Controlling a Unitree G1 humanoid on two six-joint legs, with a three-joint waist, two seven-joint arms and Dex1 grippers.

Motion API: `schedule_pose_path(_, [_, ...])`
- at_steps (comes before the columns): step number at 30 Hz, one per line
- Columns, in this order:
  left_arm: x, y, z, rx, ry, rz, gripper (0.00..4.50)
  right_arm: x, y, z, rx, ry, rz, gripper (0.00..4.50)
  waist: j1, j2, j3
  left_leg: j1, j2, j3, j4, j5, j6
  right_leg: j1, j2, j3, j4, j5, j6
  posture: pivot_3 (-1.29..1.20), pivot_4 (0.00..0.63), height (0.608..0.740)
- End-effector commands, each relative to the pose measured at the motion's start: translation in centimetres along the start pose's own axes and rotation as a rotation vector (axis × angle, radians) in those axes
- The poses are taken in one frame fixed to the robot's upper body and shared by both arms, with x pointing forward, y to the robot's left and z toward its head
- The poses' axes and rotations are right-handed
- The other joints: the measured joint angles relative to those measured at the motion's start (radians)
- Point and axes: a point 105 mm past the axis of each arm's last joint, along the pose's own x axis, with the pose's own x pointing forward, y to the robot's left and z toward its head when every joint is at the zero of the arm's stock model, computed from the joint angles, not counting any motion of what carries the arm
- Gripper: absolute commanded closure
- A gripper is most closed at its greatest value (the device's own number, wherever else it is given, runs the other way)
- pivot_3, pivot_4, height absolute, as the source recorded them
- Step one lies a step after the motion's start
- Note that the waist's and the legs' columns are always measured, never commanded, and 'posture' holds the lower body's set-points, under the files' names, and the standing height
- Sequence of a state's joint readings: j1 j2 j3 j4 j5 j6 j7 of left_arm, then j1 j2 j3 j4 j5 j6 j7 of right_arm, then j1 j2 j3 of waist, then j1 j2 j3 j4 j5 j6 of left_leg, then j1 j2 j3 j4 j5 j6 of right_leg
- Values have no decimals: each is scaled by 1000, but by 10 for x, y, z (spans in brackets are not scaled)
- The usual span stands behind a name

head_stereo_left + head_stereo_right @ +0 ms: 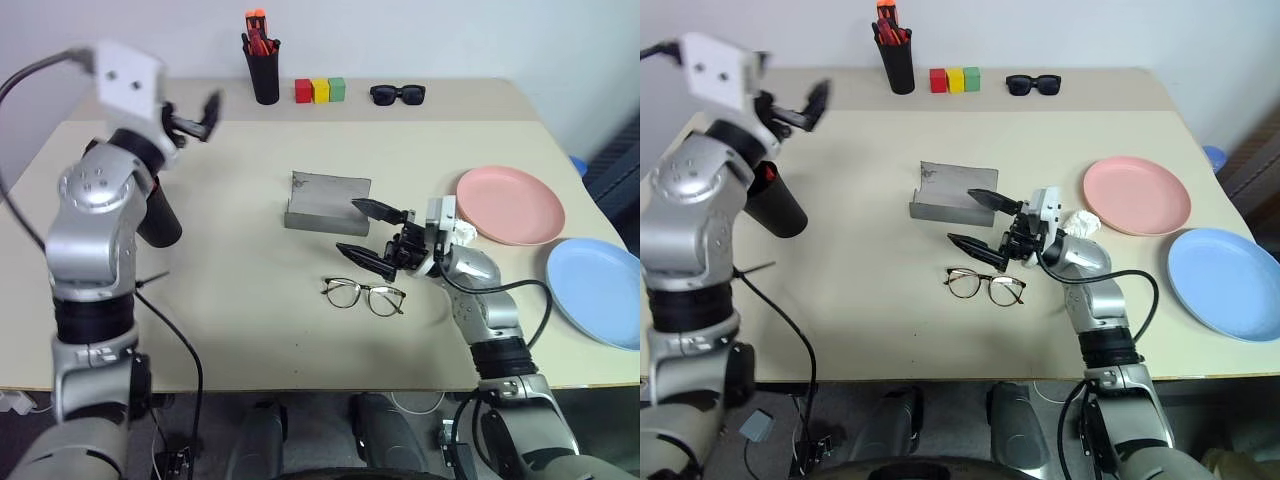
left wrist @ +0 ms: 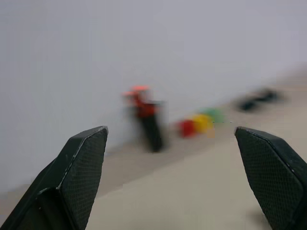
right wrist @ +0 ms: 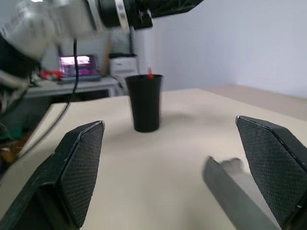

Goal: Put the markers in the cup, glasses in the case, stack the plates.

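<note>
The right gripper [image 1: 369, 232] hangs well above the tabletop with its two black fingers spread wide, holding nothing, pointing to the left; one finger lies over the near right corner of the case [image 1: 327, 201], the other sits just beyond the glasses [image 1: 364, 295]; the one grey case lies open at the middle of the table [image 1: 250, 340], and the one pair of wire-framed glasses rests flat on the table just nearer than it, apart from the fingers. Beside the right wrist lies a small crumpled white thing [image 1: 464, 231], touching the near left edge of the pink plate; I cannot tell what it is. Two plates lie unstacked at the right: the salmon pink plate [image 1: 512, 204] farther, the light blue plate [image 1: 597, 291] nearer and further right, their rims close together.

The left gripper [image 1: 196, 118] is raised high at the far left, its fingers wide apart and empty; below the arm stands the one wide black cup [image 1: 778, 207], and a red marker tip [image 3: 150, 74] pokes above its rim; how many markers are inside I cannot tell.

Along the far edge stand one slim black pen holder [image 1: 264, 72] with orange-red-tipped pens, three small blocks [image 1: 320, 91] in a row, red, yellow and green, and one pair of thick black sunglasses [image 1: 398, 94].
</note>
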State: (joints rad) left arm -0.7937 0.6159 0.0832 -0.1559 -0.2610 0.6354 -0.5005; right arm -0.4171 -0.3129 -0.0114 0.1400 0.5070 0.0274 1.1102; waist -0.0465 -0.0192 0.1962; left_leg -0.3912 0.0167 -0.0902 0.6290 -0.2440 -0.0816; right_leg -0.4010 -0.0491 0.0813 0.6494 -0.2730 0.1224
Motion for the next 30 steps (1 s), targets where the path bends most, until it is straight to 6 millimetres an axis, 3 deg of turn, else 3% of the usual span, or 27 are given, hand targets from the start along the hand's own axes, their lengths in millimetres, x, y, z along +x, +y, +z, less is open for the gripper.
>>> schedule_pose_path(1, [13, -29, -16, 83, 141, -366, 173, -11, -1, 13, -37, 12, -66, 0, -1, 0, 0, 0, 0, 0, 0, 0, 0, 0, 0, 0, 0, 0, 0, 0, 150, 740])
schedule_pose_path(4, [18, -34, -42, 210, 268, -561, 173, -18, -1, 12, -26, 29, -116, 0, -2, 0, 0, 0, 0, 0, -1, 0, 0, -1, 1, 0, 1, 0, 0, 0, 150, 740])
schedule_pose_path(6, [23, -32, -64, 289, 363, -636, 173, -20, 0, 13, -29, 24, -137, 0, -2, 1, 0, 0, 0, 0, -1, 0, 0, -2, 1, 1, 0, 0, -1, 0, 150, 740])
schedule_pose_path(9, [32, -34, -82, 371, 436, -719, 173, -21, 0, 14, -38, 16, -166, 0, 1, 1, 1, -1, 0, 1, -1, 0, 0, -3, 2, 1, 0, 0, 0, 0, 150, 740])
schedule_pose_path(16, [53, -60, -84, 421, 445, -889, 173, -23, 4, 14, -52, 19, -194, 0, 6, 0, 1, -12, 0, 0, 3, 0, 0, -9, 1, 0, -1, 0, 0, 0, 150, 740])
schedule_pose_path(30, [57, -82, -86, 524, 502, -1030, 173, -27, 1, 16, -75, 18, -221, 0, 4, 0, 1, -13, 0, 0, 3, 0, 1, -11, 1, 0, 1, 0, 0, 0, 150, 740])
